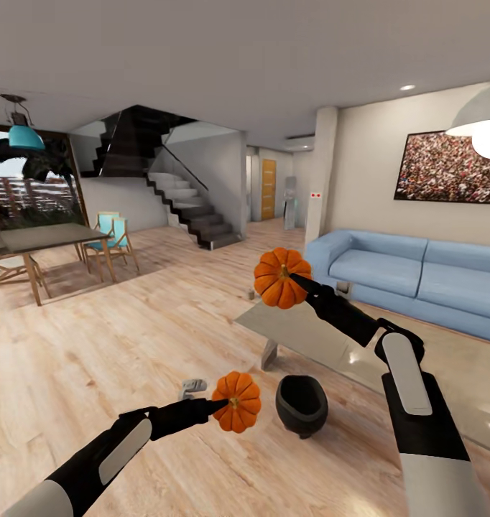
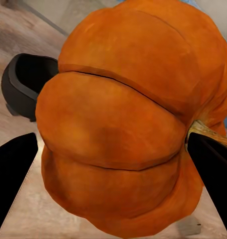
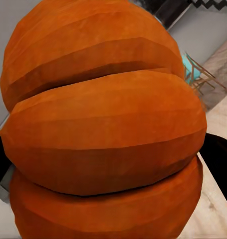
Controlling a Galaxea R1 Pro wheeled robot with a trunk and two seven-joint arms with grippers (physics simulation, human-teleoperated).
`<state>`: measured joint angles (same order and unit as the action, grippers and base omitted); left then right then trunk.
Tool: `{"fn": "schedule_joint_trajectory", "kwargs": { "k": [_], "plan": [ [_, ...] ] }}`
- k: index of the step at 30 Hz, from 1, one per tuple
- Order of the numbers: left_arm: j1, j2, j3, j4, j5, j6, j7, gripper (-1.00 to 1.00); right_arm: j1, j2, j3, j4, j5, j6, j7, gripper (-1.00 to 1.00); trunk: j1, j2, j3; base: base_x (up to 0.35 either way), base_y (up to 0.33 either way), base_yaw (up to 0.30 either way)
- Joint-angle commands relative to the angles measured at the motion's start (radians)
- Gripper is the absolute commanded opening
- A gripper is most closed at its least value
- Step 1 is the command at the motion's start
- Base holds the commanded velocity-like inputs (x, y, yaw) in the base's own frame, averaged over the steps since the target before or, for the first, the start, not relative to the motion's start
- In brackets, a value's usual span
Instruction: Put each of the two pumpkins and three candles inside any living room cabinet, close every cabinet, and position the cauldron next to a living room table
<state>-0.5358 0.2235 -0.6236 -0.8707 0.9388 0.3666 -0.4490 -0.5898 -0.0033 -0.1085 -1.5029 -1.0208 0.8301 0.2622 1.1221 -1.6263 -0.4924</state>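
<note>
Each of my grippers holds an orange ribbed pumpkin in the air. My left gripper (image 1: 220, 406) is shut on one pumpkin (image 1: 237, 402) low above the wood floor; up close that pumpkin (image 2: 128, 124) sits between the black fingers (image 2: 13, 179). My right gripper (image 1: 297, 278) is shut on the other pumpkin (image 1: 281, 278), raised over the glossy grey table (image 1: 324, 337); it shows large in the right wrist view (image 3: 103, 129). The black cauldron (image 1: 301, 403) stands on the floor by the table's near side, also seen as the cauldron (image 2: 26, 82). Cabinet and candles are out of view.
A blue sofa (image 1: 417, 273) lines the right wall behind the table. A small grey object (image 1: 192, 388) lies on the floor beside the left pumpkin. A dining table (image 1: 44, 240) with chairs stands far left, stairs (image 1: 187, 208) at the back. Open wood floor lies between.
</note>
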Motion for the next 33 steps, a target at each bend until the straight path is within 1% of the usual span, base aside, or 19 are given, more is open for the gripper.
{"fn": "schedule_joint_trajectory", "kwargs": {
  "k": [1, 13, 20, 24, 25, 29, 33],
  "plan": [
    [-0.001, 0.001, -0.002, -0.001, 0.015, 0.006, 0.001, -1.0, -0.001, 0.001, -0.002, -0.001, -0.007, 0.006, 0.003, -1.0, 0.0, -0.001, -0.001, -0.012, 0.0, 0.288],
    [-0.002, 0.0, -0.002, -0.001, 0.015, 0.006, 0.001, -1.0, -0.001, 0.0, 0.001, -0.004, -0.006, 0.007, 0.003, -1.0, 0.0, -0.001, -0.001, -0.002, -0.012, 0.288],
    [-0.002, 0.0, -0.001, -0.001, 0.015, 0.006, 0.002, -1.0, -0.001, 0.001, 0.001, -0.004, -0.006, 0.007, 0.003, -1.0, 0.0, -0.001, -0.001, 0.001, -0.245, 0.288],
    [-0.001, 0.0, -0.001, -0.001, 0.015, 0.006, 0.002, -1.0, -0.001, 0.001, 0.002, -0.004, -0.005, 0.007, 0.003, -1.0, 0.0, -0.001, -0.001, 0.098, -0.265, 0.288],
    [-0.001, 0.0, -0.001, -0.001, 0.015, 0.006, 0.002, -1.0, -0.001, 0.001, 0.002, -0.004, 0.0, 0.007, 0.003, -1.0, 0.0, -0.001, -0.001, 0.198, -0.212, 0.288],
    [-0.001, 0.0, -0.001, -0.001, 0.015, 0.006, 0.003, -1.0, -0.001, 0.002, 0.004, -0.005, 0.049, 0.007, 0.002, -1.0, 0.0, -0.001, -0.001, 0.262, -0.148, 0.288],
    [-0.001, 0.0, -0.001, -0.001, 0.015, 0.006, 0.003, -1.0, -0.001, 0.002, 0.004, -0.005, 0.065, 0.007, 0.002, -1.0, 0.0, -0.001, -0.001, 0.259, -0.167, 0.288]
  ]
}}
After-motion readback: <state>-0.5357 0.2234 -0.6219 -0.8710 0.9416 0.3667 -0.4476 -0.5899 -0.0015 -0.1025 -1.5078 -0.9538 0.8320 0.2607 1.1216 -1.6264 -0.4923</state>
